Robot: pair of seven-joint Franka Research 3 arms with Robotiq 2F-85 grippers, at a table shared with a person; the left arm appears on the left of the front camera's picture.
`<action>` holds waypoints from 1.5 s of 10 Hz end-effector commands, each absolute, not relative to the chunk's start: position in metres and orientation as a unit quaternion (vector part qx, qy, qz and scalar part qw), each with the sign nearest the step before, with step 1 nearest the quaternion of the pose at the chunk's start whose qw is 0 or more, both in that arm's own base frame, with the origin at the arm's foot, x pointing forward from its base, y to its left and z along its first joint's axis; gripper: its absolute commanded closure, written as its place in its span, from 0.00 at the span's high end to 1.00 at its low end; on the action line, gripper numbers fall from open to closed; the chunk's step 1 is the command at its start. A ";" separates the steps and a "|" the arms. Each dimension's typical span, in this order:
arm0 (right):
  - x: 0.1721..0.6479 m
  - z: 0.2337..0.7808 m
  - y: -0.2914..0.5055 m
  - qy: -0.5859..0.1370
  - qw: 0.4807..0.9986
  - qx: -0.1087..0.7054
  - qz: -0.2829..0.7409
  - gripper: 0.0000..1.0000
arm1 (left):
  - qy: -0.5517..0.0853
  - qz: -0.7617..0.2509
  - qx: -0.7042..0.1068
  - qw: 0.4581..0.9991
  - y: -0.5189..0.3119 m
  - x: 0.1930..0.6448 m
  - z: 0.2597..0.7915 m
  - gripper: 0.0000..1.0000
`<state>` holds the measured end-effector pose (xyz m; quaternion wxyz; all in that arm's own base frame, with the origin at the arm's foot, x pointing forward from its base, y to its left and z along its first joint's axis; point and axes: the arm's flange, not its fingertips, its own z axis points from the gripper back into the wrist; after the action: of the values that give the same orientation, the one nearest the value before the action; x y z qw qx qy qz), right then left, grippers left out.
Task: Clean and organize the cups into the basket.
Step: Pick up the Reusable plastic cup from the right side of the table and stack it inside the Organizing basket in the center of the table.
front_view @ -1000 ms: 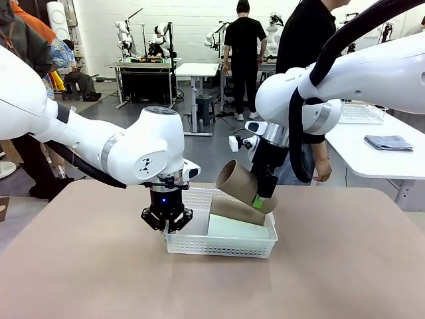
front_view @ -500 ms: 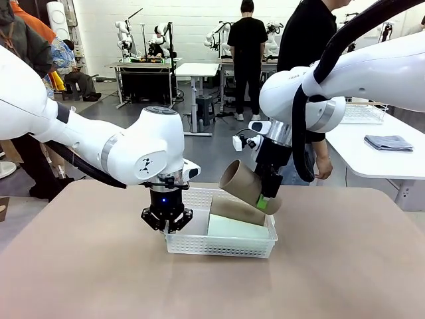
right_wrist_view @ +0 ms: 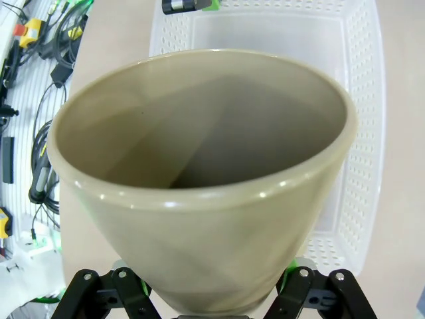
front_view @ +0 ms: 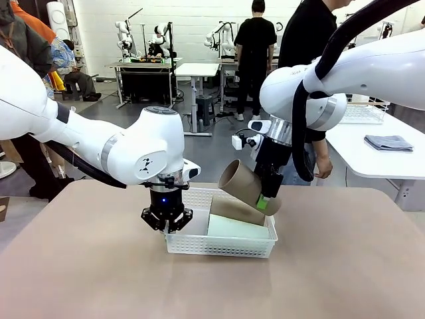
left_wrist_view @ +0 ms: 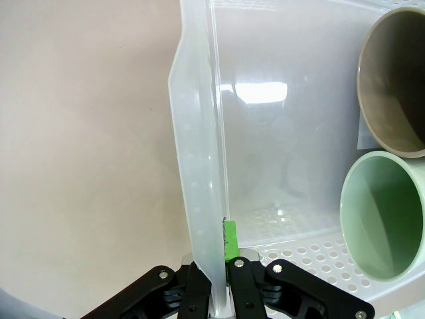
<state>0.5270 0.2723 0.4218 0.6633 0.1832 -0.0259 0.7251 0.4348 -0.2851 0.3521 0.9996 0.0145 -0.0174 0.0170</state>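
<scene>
L gripper [front_view: 167,224] pinches basket [front_view: 219,247] left wall. R gripper [front_view: 264,201] holds tan cup [front_view: 242,187] tilted over basket; mint cup [front_view: 239,229] lies inside.

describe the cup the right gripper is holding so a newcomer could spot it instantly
Find the white lattice basket mid-table. Above its far right corner, the right gripper holds the tan cup by its base, tilted, mouth pointing up and to the left. The mint cup lies flat inside the basket.
</scene>
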 end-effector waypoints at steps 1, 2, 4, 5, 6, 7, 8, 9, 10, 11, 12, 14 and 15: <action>0.530 0.420 0.272 -0.028 0.669 0.173 0.723 0.80 | -0.017 0.017 0.017 1.000 -0.285 0.434 0.351 0.00; 0.530 0.420 0.272 -0.028 0.669 0.173 0.723 0.80 | -0.017 0.017 0.017 1.000 -0.285 0.434 0.351 0.00; 0.530 0.420 0.272 -0.028 0.669 0.173 0.723 0.80 | -0.017 0.017 0.017 1.000 -0.285 0.434 0.351 0.00; 0.530 0.420 0.272 -0.028 0.669 0.173 0.723 0.80 | -0.017 0.017 0.017 1.000 -0.285 0.434 0.351 0.00; 0.528 0.421 0.271 -0.027 0.664 0.183 0.724 0.81 | -0.017 0.017 0.017 1.000 -0.285 0.434 0.351 0.00; 0.532 0.411 0.277 -0.019 0.667 0.176 0.724 0.81 | -0.017 0.017 0.017 1.000 -0.285 0.434 0.351 0.00; 0.536 0.404 0.282 -0.012 0.666 0.180 0.724 0.81 | -0.017 0.017 0.017 1.000 -0.285 0.434 0.351 0.00; 0.537 0.400 0.287 -0.009 0.668 0.176 0.723 0.81 | -0.017 0.017 0.017 1.000 -0.285 0.434 0.351 0.00; 0.539 0.395 0.289 -0.004 0.669 0.176 0.722 0.81 | -0.017 0.017 0.017 1.000 -0.285 0.434 0.351 0.00; 0.539 0.389 0.291 0.002 0.668 0.178 0.723 0.81 | -0.017 0.017 0.017 1.000 -0.285 0.434 0.351 0.00; 0.541 0.385 0.293 0.006 0.669 0.177 0.722 0.81 | -0.017 0.017 0.017 1.000 -0.285 0.434 0.351 0.00; 0.545 0.371 0.296 0.019 0.673 0.173 0.718 0.81 | -0.017 0.017 0.017 1.000 -0.285 0.434 0.351 0.00; 0.547 0.365 0.298 0.027 0.674 0.173 0.717 0.81 | -0.017 0.017 0.017 1.000 -0.285 0.434 0.351 0.00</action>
<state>0.5411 0.2879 0.3715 0.6640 0.1846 0.0077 0.7246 0.4349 -0.2851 0.3523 0.9996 0.0143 -0.0176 0.0171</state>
